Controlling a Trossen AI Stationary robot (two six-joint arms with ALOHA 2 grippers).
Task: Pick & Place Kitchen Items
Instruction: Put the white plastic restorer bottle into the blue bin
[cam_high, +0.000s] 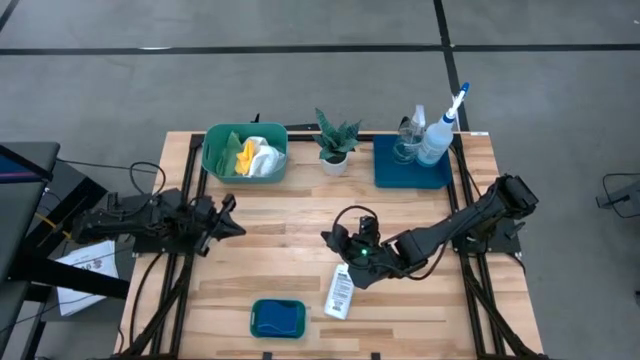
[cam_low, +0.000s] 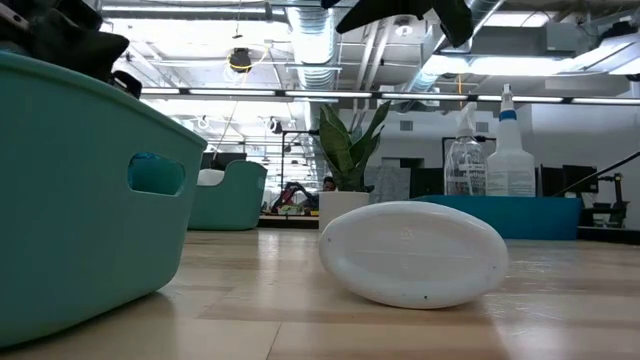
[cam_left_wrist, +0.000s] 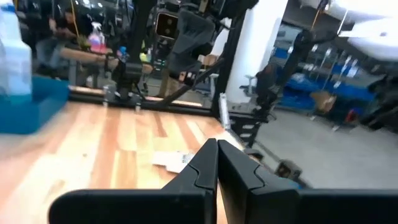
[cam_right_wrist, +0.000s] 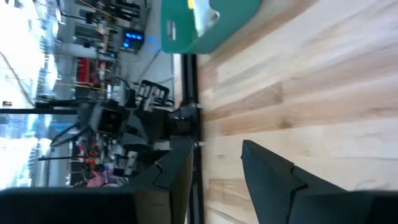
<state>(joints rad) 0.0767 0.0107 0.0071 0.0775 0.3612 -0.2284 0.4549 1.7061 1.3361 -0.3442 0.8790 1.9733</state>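
High view: small white bottle (cam_high: 340, 291) lies on open table (cam_high: 420, 310).

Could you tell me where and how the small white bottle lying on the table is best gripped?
Probably from above, across its narrow middle. The small white bottle lies flat on the table, long axis running near to far, with bare wood along both long sides for the fingers.

We see bright, even ceiling light with soft shadows on the tabletop (cam_high: 300, 250). In the low view the ceiling lamps (cam_low: 520, 65) glare; the left wrist view is blurred.
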